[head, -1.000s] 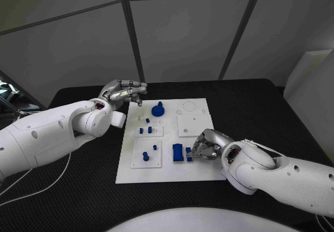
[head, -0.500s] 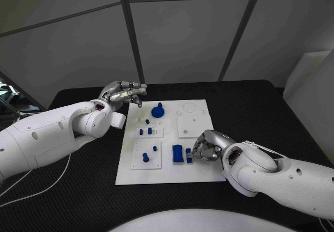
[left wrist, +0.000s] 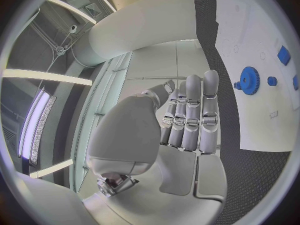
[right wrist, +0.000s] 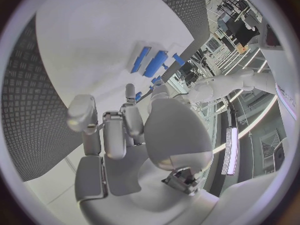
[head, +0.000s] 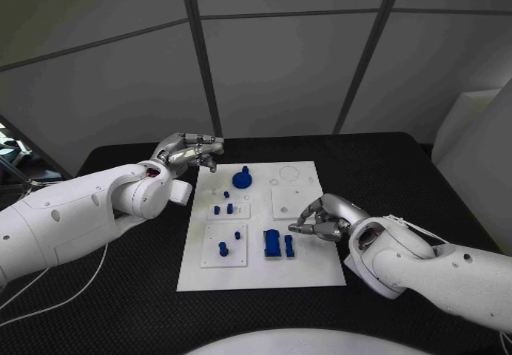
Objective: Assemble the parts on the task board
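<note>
Parts (head: 278, 243) lie just beside right hand (head: 323, 219) fingers (head: 303, 228).

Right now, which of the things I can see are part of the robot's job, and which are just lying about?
Part of the job:
- task board
- blue gear
- small blue pegs
- blue blocks
- left hand, holding nothing
- right hand, fingers curled above the board

Just lying about:
- black table
- white cable
</note>
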